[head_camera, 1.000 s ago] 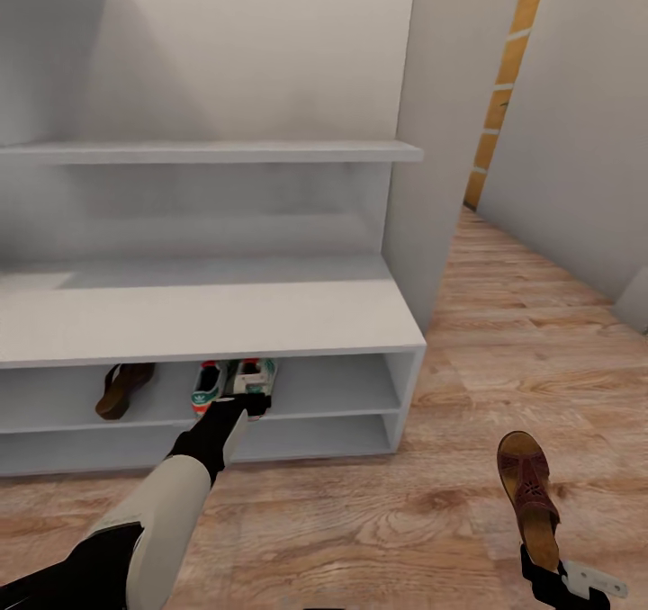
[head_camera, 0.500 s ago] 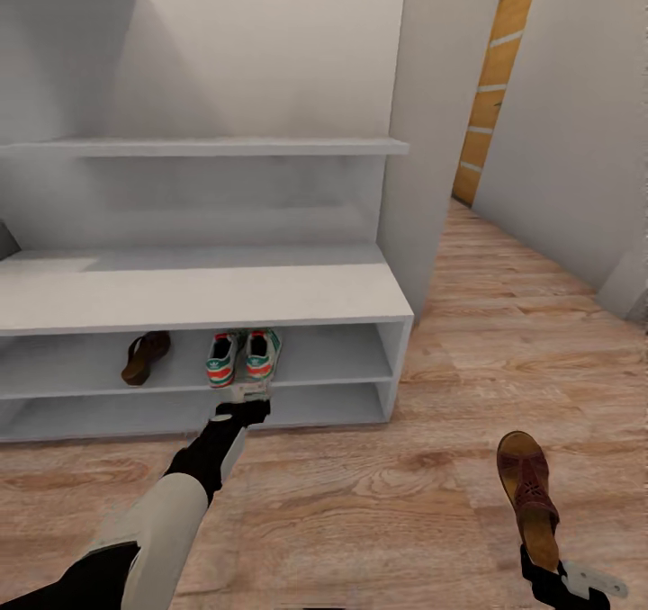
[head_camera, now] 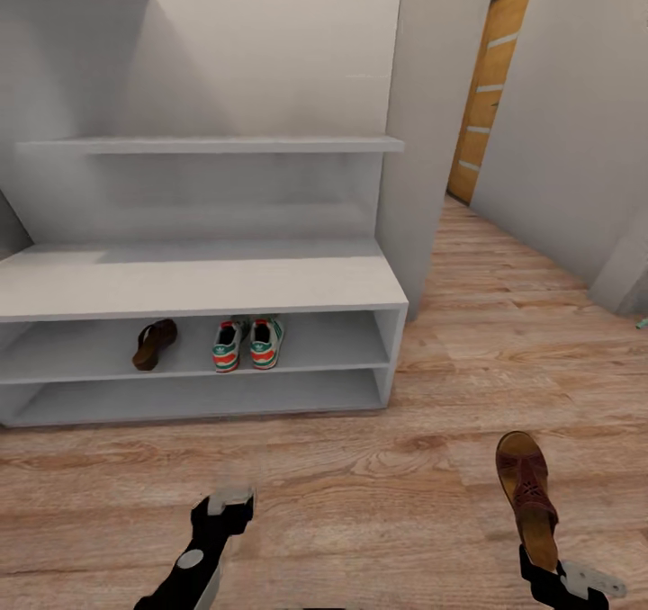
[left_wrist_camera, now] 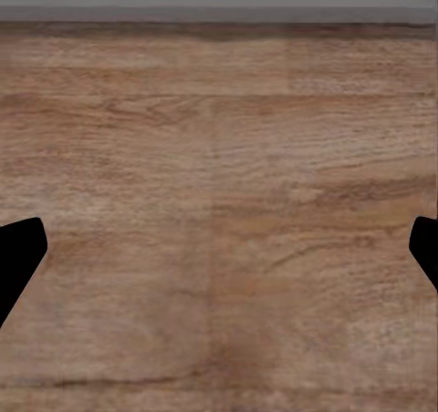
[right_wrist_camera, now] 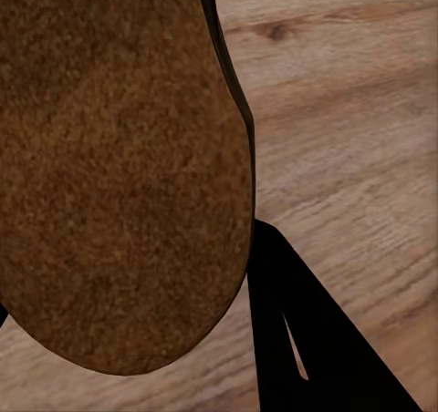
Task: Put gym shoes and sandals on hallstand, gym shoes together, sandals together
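Right end effector (head_camera: 543, 572) sits at the bottom right corner of the head view, clamped on the heel end of one sandal (head_camera: 529, 495), which sticks out away from the robot above the wood floor (head_camera: 360, 484). Up close in the right wrist view, the sandal's brown suede-looking side (right_wrist_camera: 119, 175) is right in front of the lens, with a black finger (right_wrist_camera: 310, 339) pressed against its edge.

Left end effector (head_camera: 227, 503) is low near the bottom of the head view, over bare floor, with nothing in it. In the left wrist view its two black fingertips (left_wrist_camera: 16, 257) sit way out at opposite edges of the picture, so it's spread wide, with just floor planks (left_wrist_camera: 219, 202) between them.

On the shoe rack (head_camera: 198, 286), the upper of the two open shelves under the bench top has the other sandal (head_camera: 154, 344) toward the left, and the two sneakers (head_camera: 247, 344) side by side just right of it, heels facing out. They look like they're touching or close to it. There's a clear gap between that sandal and the sneakers.

Past the rack on the right, an orange door (head_camera: 486, 97) stands at the end of the corridor.
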